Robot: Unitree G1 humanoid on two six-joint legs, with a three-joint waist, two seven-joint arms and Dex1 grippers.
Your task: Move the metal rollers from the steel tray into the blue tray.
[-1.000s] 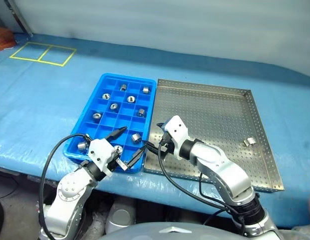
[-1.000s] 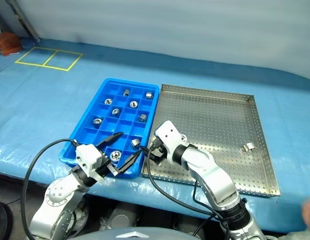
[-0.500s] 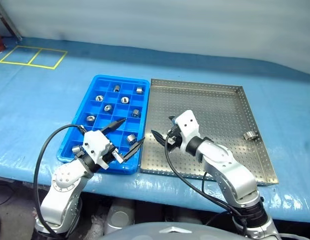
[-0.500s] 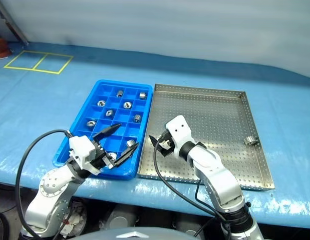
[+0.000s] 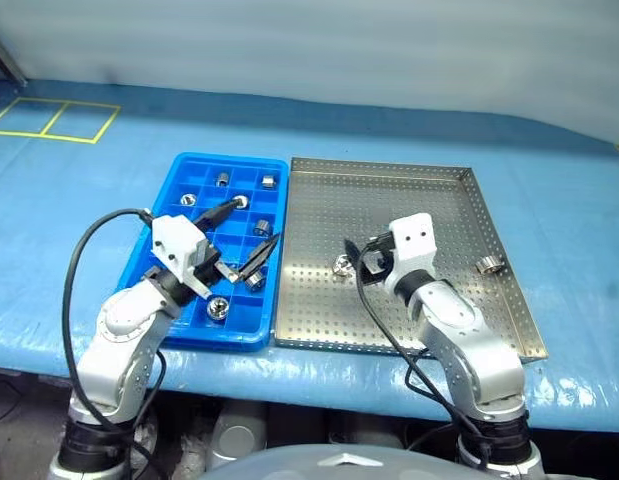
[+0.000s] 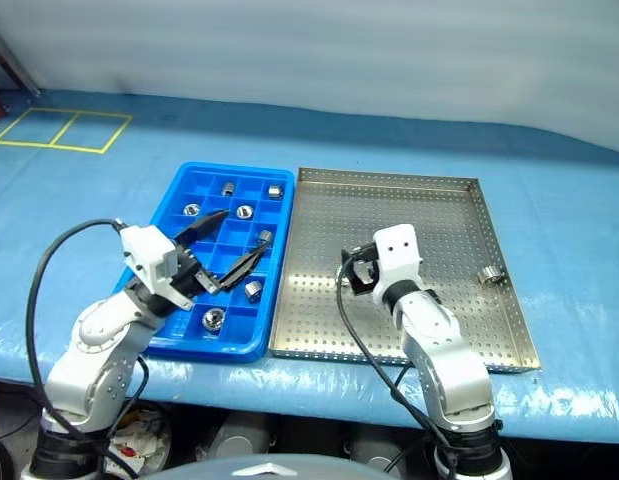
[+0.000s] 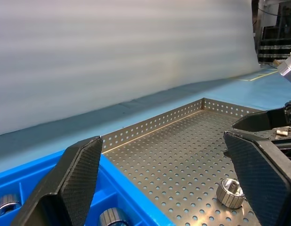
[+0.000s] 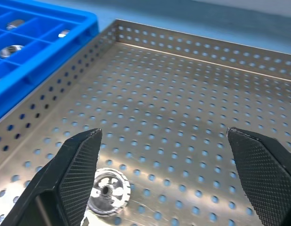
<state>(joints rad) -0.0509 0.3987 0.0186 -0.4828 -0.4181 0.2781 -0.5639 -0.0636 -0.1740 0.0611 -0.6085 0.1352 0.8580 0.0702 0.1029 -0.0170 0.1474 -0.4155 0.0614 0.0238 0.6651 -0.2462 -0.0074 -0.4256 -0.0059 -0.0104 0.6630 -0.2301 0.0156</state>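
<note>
Tools, both spread empty: right tool (image 5: 351, 262) swung from blue tray (image 5: 185, 320) over steel tray (image 5: 429, 210).

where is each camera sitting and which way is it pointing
Left and right eye views: on the head, looking forward and down at the blue tray beside the steel tray; both arms show, left gripper and right gripper open.
Left wrist view: along its fingers across both trays.
Right wrist view: along its fingers over the steel tray.
Shared: the metal roller near the right gripper appears in all four.
</note>
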